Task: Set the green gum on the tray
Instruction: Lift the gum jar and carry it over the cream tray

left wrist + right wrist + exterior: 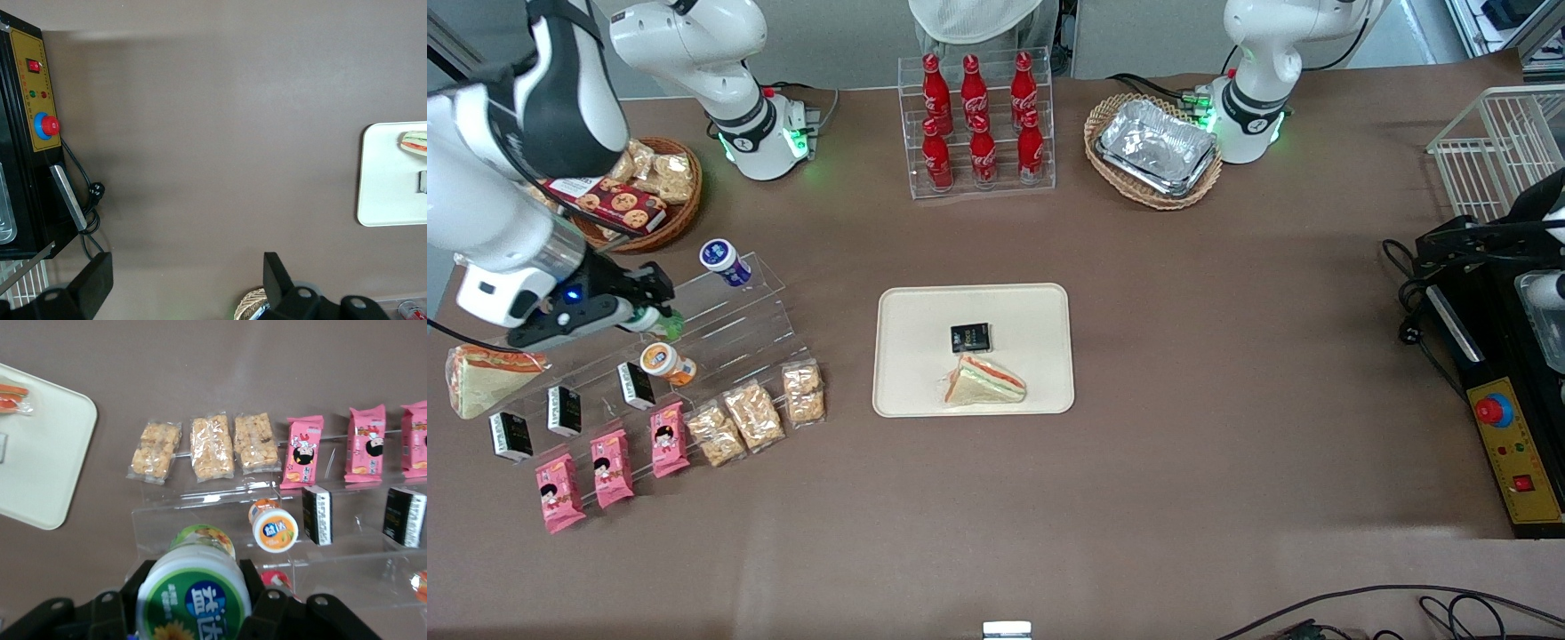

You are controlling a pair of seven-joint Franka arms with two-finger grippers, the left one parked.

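Brown tabletop (1183,293) is filling your front view, and you are looking at the cream tray (911,391) lying flat at the centre of that frame. It is carrying a wrapped sandwich (985,382) and a small black packet (970,338) whose print you cannot read.

At the upper centre you are seeing a clear rack (1040,173) holding six red Coca-Cola bottles (983,151), and just beside it, toward the upper right, a wicker basket (1112,178) holding stacked silver foil trays (1158,147). At the upper left, another wicker basket (676,222) is holding cookie packs.

At the left of the frame a clear stepped display stand (738,311) is carrying a blue gum bottle (725,263) on its top step and an orange gum bottle (665,363) a step lower. Black boxes (565,411) are sitting on that same step, and pink snack packs (612,468) and clear bags of biscuits (754,416) are lining the bottom step.

Your gripper (660,320) is sitting over that stand, nearer the working arm's end of the table than the tray, with its fingers clamped on the green gum (669,324). Through the right wrist camera, the green gum (193,597) is pointing its white lid straight at you, so its long axis is running along the camera's line of sight. You are reading white Chinese characters on a blue patch on a round green label there, with a yellow flower beneath. The gum is well apart from the tray.
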